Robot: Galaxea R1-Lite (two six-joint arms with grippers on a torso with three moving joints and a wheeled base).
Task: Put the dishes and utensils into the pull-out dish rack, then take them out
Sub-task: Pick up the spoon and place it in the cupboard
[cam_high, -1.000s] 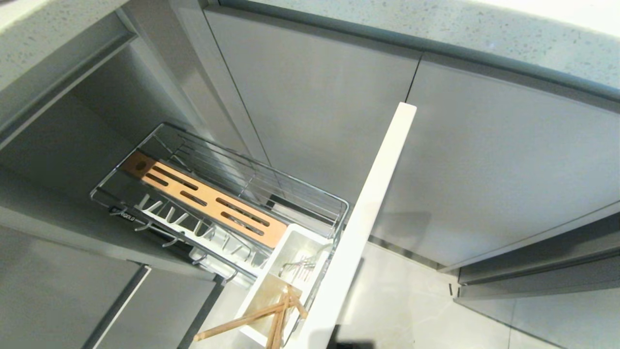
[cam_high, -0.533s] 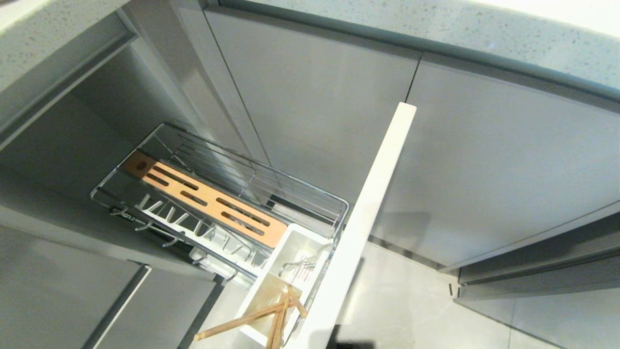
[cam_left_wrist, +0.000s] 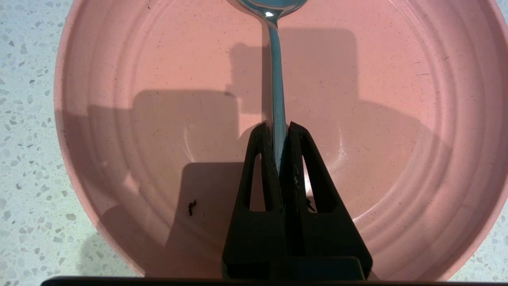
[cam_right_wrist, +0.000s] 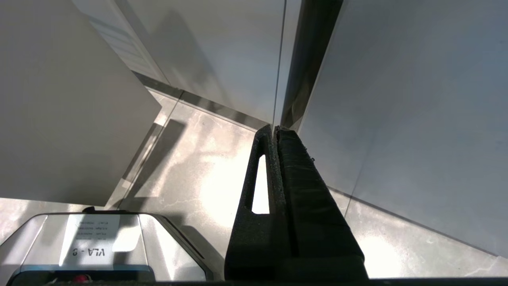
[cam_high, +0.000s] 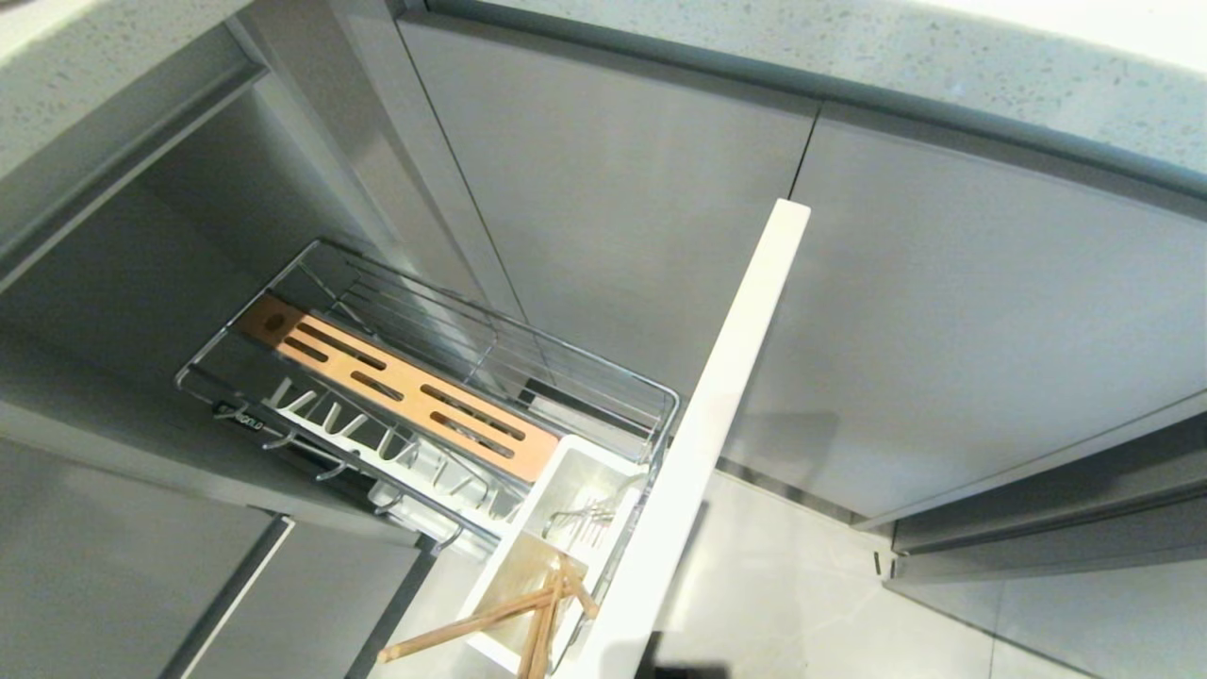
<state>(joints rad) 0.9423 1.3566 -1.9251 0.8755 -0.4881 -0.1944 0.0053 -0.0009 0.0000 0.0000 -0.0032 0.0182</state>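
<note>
Two black fingers (cam_left_wrist: 260, 159) of the left gripper (cam_left_wrist: 279, 129) were pinched tight on the handle of the silver spoon (cam_left_wrist: 276, 79), low over the pink plate (cam_left_wrist: 119, 99); the spoon's bowl lay toward the plate's far rim, its handle running back across the plate's middle into the grip; the plate sat on a pale speckled counter (cam_left_wrist: 24, 119), and a small dark speck (cam_left_wrist: 192, 207) lay on the plate near the gripper; whether the spoon was lifted clear of the plate could not be told.

From the head view neither arm showed; the pull-out dish rack (cam_high: 660, 401) stood drawn out of the grey cabinet, its pale front panel (cam_high: 726, 396) edge-on; the orange-brown slotted board (cam_high: 405, 387) lay along the wire basket, with the white prongs (cam_high: 377, 443) just beside it; the white tub (cam_high: 575, 471) sat at the panel end of the rack, and the wooden chopsticks (cam_high: 500, 613) leaned in its nearer part, their ends poking out over its edge.

The right gripper (cam_right_wrist: 275, 127) hung idle by the cabinet fronts above the pale floor (cam_right_wrist: 198, 159), its fingers pressed together on nothing; part of the robot's base (cam_right_wrist: 99, 246) showed below it.
</note>
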